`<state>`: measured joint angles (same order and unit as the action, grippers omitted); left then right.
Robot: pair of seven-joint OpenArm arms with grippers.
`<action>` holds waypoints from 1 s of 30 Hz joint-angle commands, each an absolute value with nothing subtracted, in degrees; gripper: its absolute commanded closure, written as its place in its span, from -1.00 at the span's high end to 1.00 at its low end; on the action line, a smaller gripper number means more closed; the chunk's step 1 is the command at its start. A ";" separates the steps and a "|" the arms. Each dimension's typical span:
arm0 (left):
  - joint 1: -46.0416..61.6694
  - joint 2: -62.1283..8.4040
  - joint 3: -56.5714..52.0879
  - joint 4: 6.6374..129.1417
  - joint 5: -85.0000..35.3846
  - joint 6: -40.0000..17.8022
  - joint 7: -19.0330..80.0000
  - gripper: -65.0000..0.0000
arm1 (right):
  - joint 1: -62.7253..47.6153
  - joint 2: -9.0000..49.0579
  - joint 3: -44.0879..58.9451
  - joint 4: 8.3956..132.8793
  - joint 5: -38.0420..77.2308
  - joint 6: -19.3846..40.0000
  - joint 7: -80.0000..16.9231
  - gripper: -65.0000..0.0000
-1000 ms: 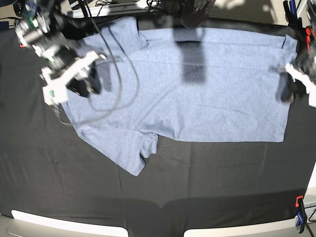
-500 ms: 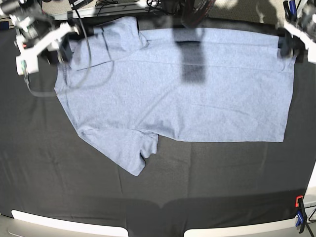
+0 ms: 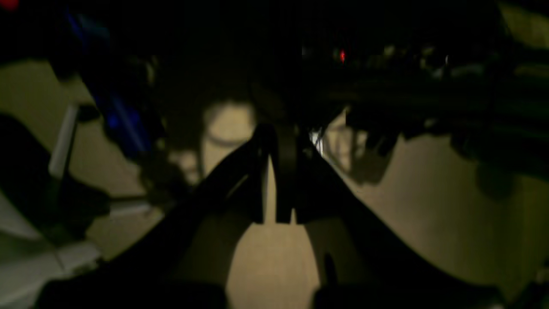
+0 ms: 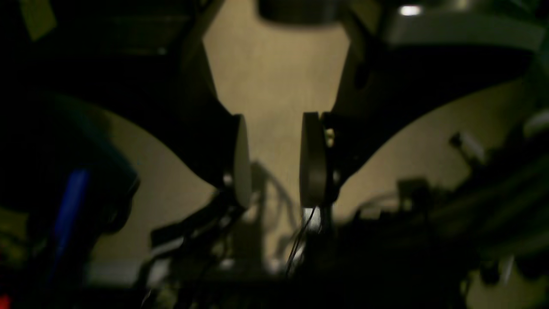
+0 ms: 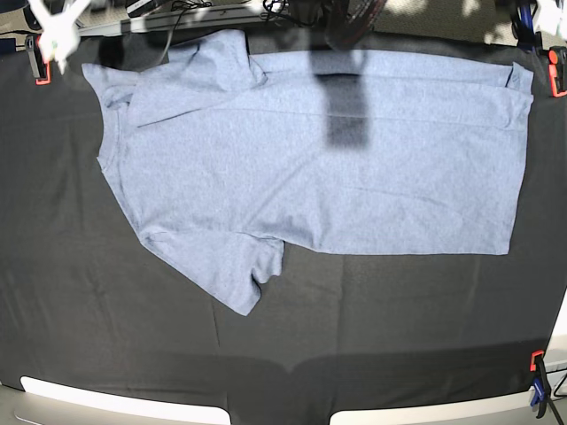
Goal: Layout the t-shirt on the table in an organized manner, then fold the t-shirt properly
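1. Standing apart with bare tan floor showing between the pads, the right gripper (image 4: 271, 159) holds nothing.
2. Pressed nearly together, with only a thin sliver of light between its dark fingers, the left gripper (image 3: 279, 180) pinches nothing I can see.
3. Only the base view shows the t-shirt (image 5: 310, 159): it lies flat across the far half of the table (image 5: 354, 336), one sleeve pointing toward the near edge, the other rumpled at the far edge.
4. Both wrist views are dim and blurred; a white arm part (image 5: 55, 25) is cut off at the base view's top left corner.
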<state>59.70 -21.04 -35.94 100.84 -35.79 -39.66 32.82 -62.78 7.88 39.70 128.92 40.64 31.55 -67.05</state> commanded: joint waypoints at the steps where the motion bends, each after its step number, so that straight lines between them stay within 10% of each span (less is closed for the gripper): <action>1: 60.80 -21.52 -36.27 101.06 -36.53 -40.00 31.51 -0.94 | -64.69 8.10 38.76 128.29 40.93 33.10 -66.78 -0.42; 2: 60.75 -21.15 -36.27 100.33 -36.51 -40.00 31.48 -0.94 | -65.34 8.12 37.15 126.72 40.91 34.02 -66.78 -0.42; 3: 60.42 -20.60 -36.05 98.70 -36.49 -40.00 31.48 -0.94 | -65.71 8.14 35.27 124.75 40.71 34.83 -66.78 -1.00; 4: 60.31 -20.53 -35.75 97.78 -36.47 -40.00 31.48 -0.94 | -65.73 8.34 33.19 122.50 40.64 35.40 -66.76 -0.42; 16: 48.56 -22.04 -20.40 62.08 -25.39 -40.00 15.46 -0.93 | -54.43 12.99 8.01 91.39 22.50 29.30 -61.14 -0.42; 30: 31.03 -21.58 -15.16 38.81 -23.35 -40.00 5.04 -0.93 | -30.74 13.32 5.63 52.90 6.33 22.90 -39.09 -0.42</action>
